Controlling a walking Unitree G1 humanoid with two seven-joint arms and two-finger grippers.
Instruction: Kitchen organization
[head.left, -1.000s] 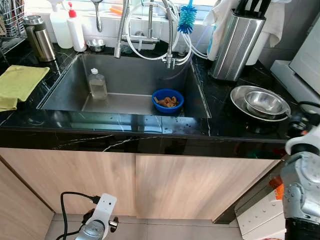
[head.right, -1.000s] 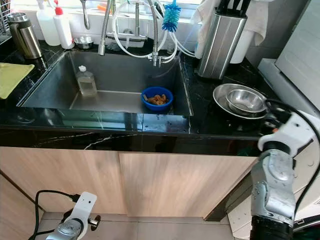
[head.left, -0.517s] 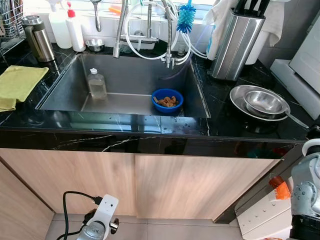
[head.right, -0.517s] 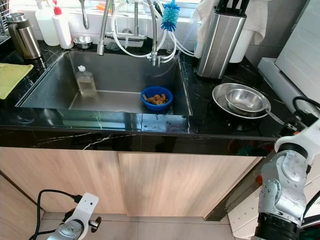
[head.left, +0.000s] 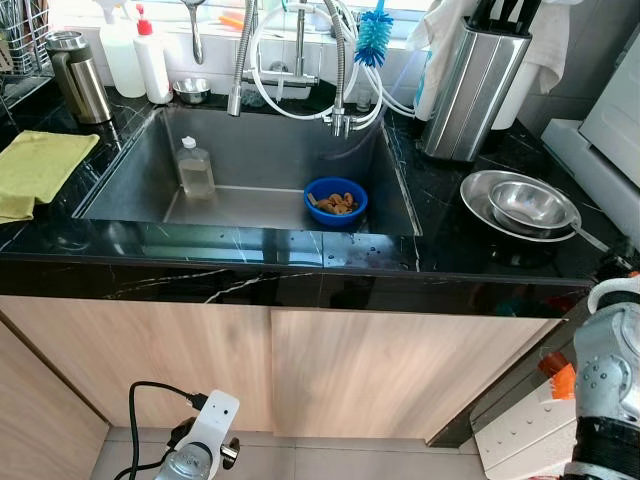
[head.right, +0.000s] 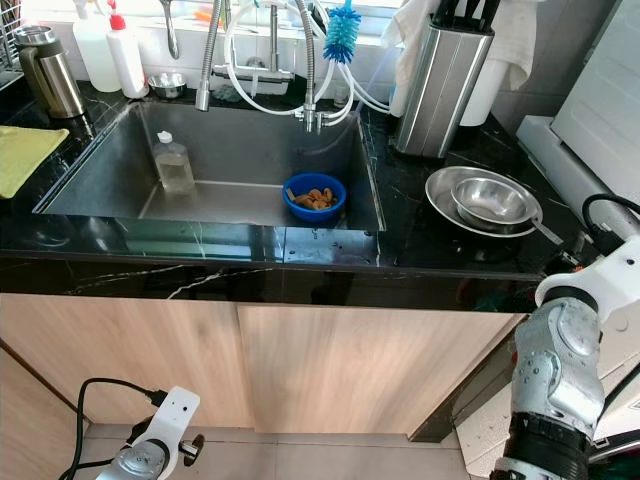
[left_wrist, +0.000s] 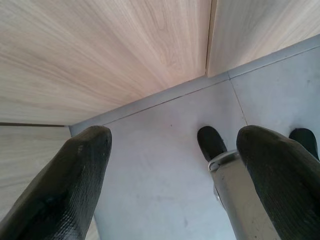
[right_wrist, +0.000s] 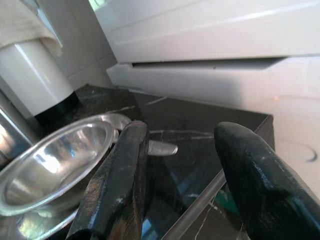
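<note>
Steel bowls (head.left: 522, 205) sit nested on the black counter (head.left: 250, 255) right of the sink (head.left: 150, 170), a handle poking out toward the edge. Right wrist view: right gripper (right_wrist: 182, 165) near that handle (right_wrist: 161, 148), fingers (right_wrist: 120, 180) spread, empty; a clumsy approach could skid the stack. What the handle belongs to is unclear. Left wrist view: left gripper (left_wrist: 170, 175) open, idle in front of the cabinet doors.
</note>
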